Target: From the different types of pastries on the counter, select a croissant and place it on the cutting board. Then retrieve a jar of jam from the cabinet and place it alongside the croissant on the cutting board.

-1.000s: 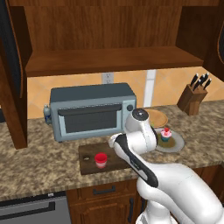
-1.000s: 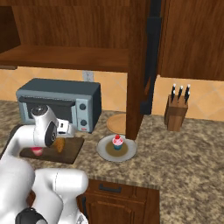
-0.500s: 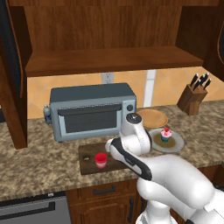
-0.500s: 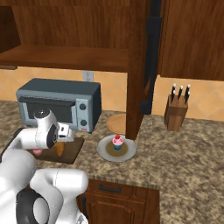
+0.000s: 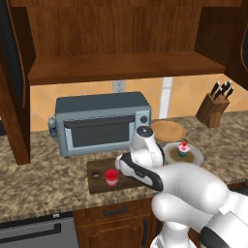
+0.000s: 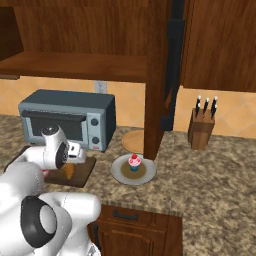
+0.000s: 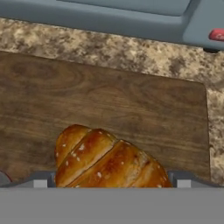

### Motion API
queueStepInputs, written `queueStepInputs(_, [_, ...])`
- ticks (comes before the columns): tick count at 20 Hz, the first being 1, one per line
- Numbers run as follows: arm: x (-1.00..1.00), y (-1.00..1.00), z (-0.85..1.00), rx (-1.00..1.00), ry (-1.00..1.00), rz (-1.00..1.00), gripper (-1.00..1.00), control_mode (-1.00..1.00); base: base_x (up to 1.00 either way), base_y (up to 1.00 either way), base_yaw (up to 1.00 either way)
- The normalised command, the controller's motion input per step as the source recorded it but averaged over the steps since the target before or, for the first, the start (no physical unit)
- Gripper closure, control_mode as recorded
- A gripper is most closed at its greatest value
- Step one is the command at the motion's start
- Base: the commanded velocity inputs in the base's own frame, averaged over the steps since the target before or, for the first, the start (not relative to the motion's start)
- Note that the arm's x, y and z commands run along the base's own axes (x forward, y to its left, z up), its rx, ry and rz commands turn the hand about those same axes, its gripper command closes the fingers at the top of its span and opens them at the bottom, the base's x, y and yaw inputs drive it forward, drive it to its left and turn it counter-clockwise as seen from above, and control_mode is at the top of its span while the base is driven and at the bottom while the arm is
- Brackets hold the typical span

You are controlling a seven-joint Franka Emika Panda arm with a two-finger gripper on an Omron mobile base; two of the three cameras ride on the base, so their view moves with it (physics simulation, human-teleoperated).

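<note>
The golden-brown croissant [image 7: 107, 162] lies flat on the dark wooden cutting board [image 7: 109, 96], near its front edge. My gripper [image 7: 112, 180] hovers just above it, open, one fingertip [image 7: 41, 179] on each side of the pastry and against it. From the right base view the croissant [image 6: 69, 171] shows just below the gripper [image 6: 76, 153]. The red jar of jam [image 5: 112, 177] stands upright on the cutting board [image 5: 99, 170], left of my arm. The pink-frosted cupcake [image 5: 183, 148] sits on a grey plate [image 5: 193, 156] on the counter [image 5: 43, 184]. The cabinet shelf [image 5: 121, 65] is bare.
A grey-blue toaster oven [image 5: 101, 123] stands right behind the board. A round wooden board [image 5: 168, 131] lies behind the plate. A knife block [image 5: 214, 107] stands at the back right. An open cabinet door [image 6: 160, 85] hangs down to the counter beside the toaster oven.
The arm has folded lower and the hand has shifted slightly over the board. The jaws have stayed wide. The croissant has come down with the hand; jar and cupcake have not moved.
</note>
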Motion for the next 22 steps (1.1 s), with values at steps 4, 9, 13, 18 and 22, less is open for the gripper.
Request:
queueStepInputs(4, [0.11,0.0,-0.38,0.0,0.09,0.0,1.0,-1.0,0.0,0.0,0.0])
queueStepInputs(9, [0.12,0.0,-0.44,0.0,0.15,0.0,1.0,-1.0,0.0,0.0,0.0])
queueStepInputs(13, [0.11,0.03,-0.17,0.0,0.1,0.0,-1.0,-1.0,0.0,0.0,0.0])
queueStepInputs(18, [-0.01,0.0,0.09,0.0,0.0,0.0,-1.0,-1.0,0.0,0.0,0.0])
queueStepInputs(22, [-0.19,0.0,0.0,0.0,0.0,0.0,-1.0,-1.0,0.0,0.0,0.0])
